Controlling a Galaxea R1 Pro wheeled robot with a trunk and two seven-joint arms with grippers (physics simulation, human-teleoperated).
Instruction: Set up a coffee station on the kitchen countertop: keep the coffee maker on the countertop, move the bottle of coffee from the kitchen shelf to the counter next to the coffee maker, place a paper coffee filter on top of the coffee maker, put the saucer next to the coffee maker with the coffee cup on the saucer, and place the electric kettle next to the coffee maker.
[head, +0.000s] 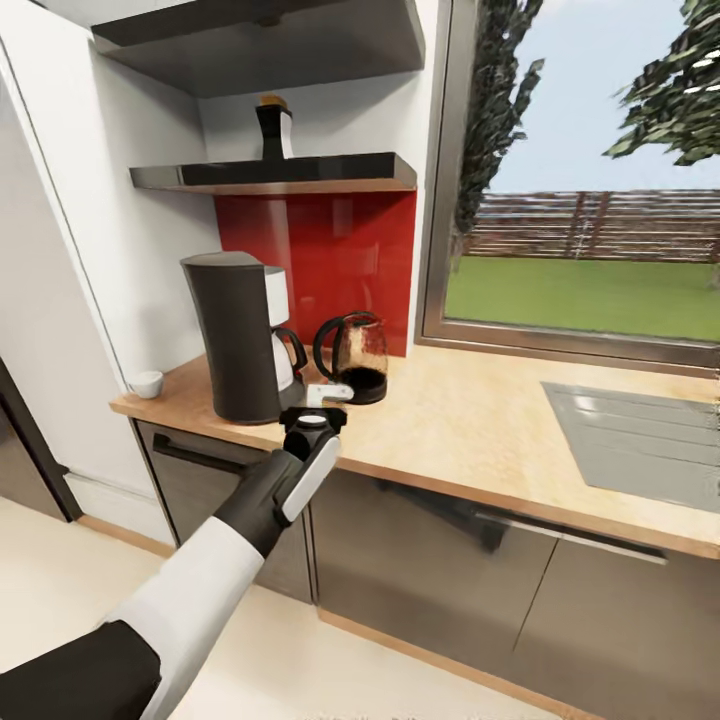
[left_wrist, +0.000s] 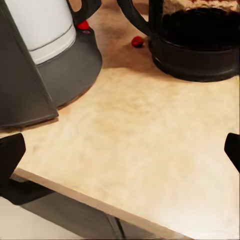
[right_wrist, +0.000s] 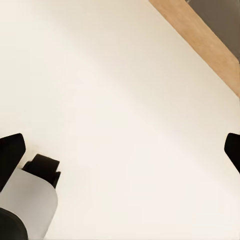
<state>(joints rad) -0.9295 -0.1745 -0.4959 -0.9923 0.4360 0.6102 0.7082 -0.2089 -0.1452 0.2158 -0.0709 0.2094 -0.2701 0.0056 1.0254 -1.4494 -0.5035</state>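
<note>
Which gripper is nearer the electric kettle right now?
Left. The left gripper hovers open over the countertop's front edge, just in front of the electric kettle. The right gripper hangs open over the floor, away from the kettle.

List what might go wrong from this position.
1. The left gripper hangs open over the countertop's front edge, in front of the coffee maker and the electric kettle; a forward move may knock either one.
2. The bottle of coffee stands high on the kitchen shelf, so reaching up may graze the shelf's edge.
3. The coffee cup sits near the counter's left end and might be pushed off.
</note>
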